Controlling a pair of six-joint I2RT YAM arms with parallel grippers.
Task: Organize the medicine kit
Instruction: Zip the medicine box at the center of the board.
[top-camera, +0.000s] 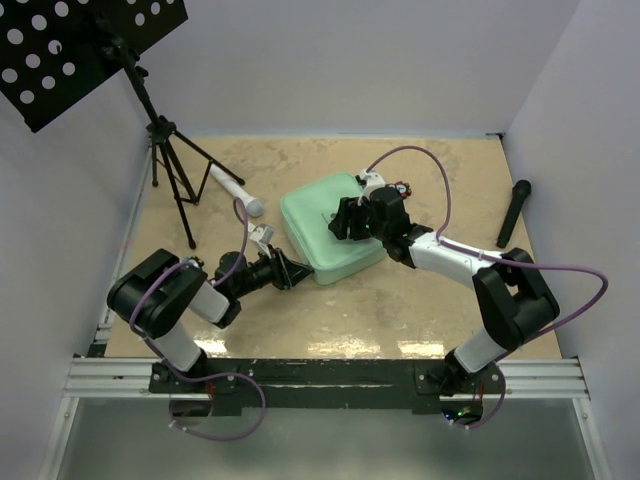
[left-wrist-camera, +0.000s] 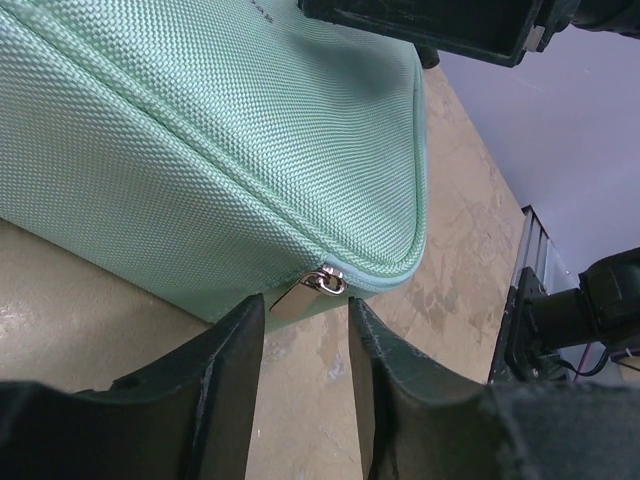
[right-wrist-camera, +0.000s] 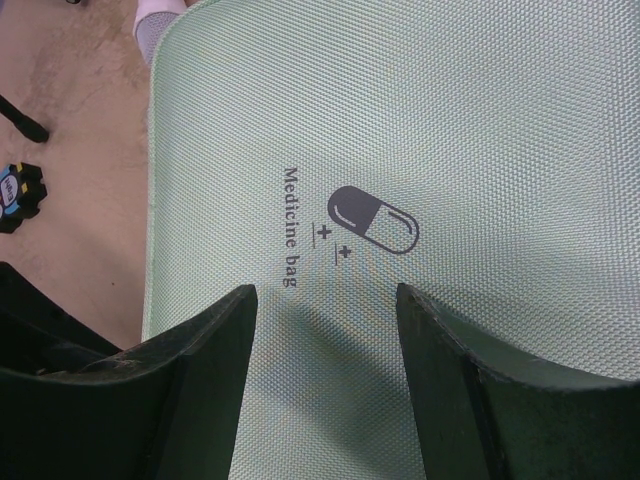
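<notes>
The mint-green medicine kit (top-camera: 320, 225) lies zipped shut in the middle of the table, lid up. Its pill logo (right-wrist-camera: 373, 218) and the words "Medicine bag" show in the right wrist view. My right gripper (top-camera: 345, 222) stands open over the lid (right-wrist-camera: 450, 120), its fingertips close above the fabric and nothing between them (right-wrist-camera: 325, 295). My left gripper (top-camera: 298, 270) is low at the kit's near-left corner. It is open (left-wrist-camera: 305, 305), with the metal zipper pull (left-wrist-camera: 300, 294) just beyond its tips and not gripped. The kit's lid and side wall (left-wrist-camera: 200, 130) fill the upper left of that view.
A white-and-grey cylinder (top-camera: 237, 190) lies left of the kit, beside a black tripod (top-camera: 175, 170) carrying a perforated board (top-camera: 70, 50). A small black-and-red gadget (top-camera: 400, 187) sits behind the kit. A black stick-shaped object (top-camera: 514, 212) lies at the right. Walls enclose three sides.
</notes>
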